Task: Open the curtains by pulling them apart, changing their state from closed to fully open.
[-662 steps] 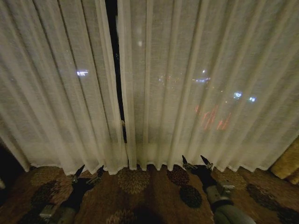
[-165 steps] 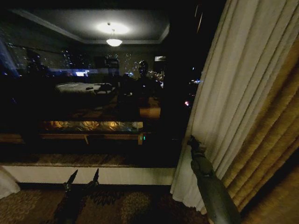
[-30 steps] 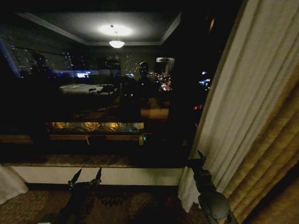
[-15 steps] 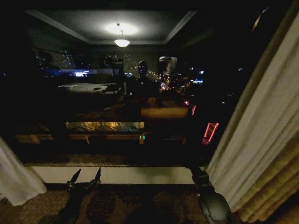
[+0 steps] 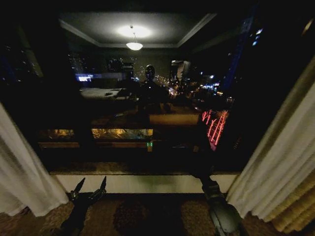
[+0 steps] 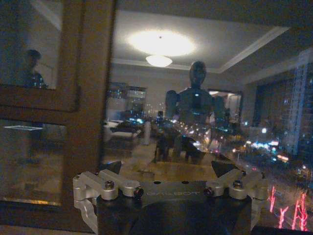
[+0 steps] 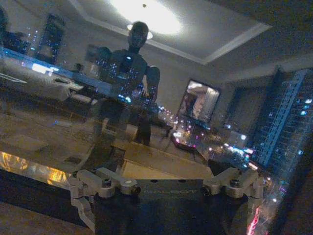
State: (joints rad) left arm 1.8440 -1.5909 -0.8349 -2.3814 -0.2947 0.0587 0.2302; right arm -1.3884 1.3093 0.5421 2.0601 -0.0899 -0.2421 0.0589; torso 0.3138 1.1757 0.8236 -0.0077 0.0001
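Curtains (image 5: 24, 172) hang parted at both window edges; both grippers (image 5: 90, 185) spread wide, empty.

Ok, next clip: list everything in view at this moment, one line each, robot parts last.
sheer curtains: two cream-white panels, one pulled to the left edge, one to the right
golden-tan drape: one, at the far right beside the right sheer panel
window glass: one dark pane between the panels, reflecting a lit ceiling lamp and room, city lights beyond
window sill: one pale ledge below the glass
carpet: one, brown with round patterns, on the floor below the sill
left gripper: one, dark, open, low at the left above the carpet, touching nothing
right gripper: one, dark, low at the right near the sill, beside the right panel
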